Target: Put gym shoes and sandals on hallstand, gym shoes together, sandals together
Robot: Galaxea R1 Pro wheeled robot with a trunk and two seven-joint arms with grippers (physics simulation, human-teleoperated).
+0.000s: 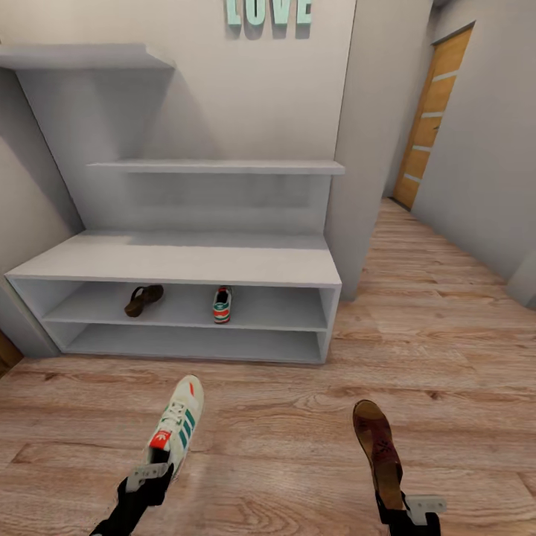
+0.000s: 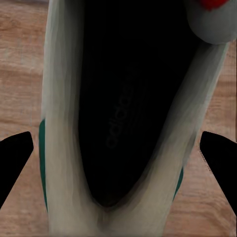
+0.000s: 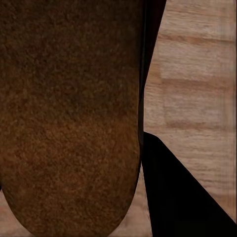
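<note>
Before me, half the job remains: each of my pincers holds one shoe.

Largest first: the hallstand [image 1: 186, 264] already keeps a sandal [image 1: 143, 299] and a gym shoe [image 1: 222, 304] on its shelf. My left gripper [image 1: 147, 476] clamps the second gym shoe [image 1: 175, 428], my right gripper [image 1: 406, 510] the second sandal [image 1: 378, 450]; next, I judge, each goes beside its mate.

The light-grey hallstand [image 1: 179, 264] held a dark-brown leather sandal [image 1: 143, 299] and a white green-striped sneaker [image 1: 222, 304] on its upper open shelf, apart.
</note>
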